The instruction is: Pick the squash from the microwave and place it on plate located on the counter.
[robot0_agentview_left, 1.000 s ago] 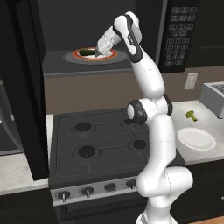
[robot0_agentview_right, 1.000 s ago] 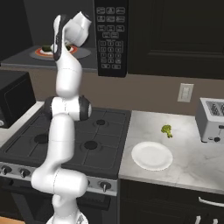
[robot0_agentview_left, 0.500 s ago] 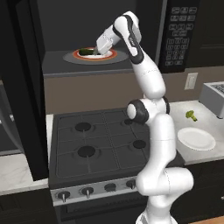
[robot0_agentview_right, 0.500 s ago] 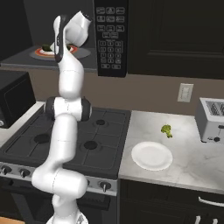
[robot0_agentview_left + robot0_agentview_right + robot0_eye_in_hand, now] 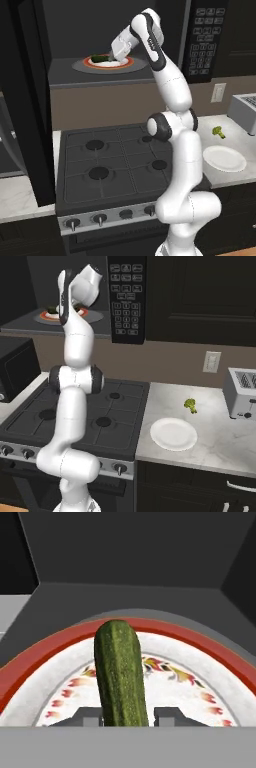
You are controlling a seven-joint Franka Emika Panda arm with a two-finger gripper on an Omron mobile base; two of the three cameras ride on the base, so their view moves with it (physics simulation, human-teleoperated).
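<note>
One black microwave [image 5: 150,45] surrounds the hand, its grey cavity walls rising ahead of the fingers and to both sides, its keypad panel off to the hand's right. One light stone counter [image 5: 220,436] lies far below and to the right of the hand, well apart from it. One round grey turntable [image 5: 80,65] sits under the hand, and on it rests one white dish with an orange-red rim [image 5: 45,662] and a small painted pattern. One plain white plate [image 5: 173,434] lies on the counter, well below the hand. One dark green squash [image 5: 120,672] lies on the rimmed dish inside the microwave, running straight away from the hand along its line of sight. One gripper [image 5: 127,716] reaches into the cavity just above that dish, its jaws spread apart with one dark fingertip [image 5: 85,716] on each side of the near end of the squash; the tips sit just beside the vegetable, and whether they touch it cannot be told. One small bright-green broccoli floret [image 5: 190,404] sits on the counter just beyond the white plate.
</note>
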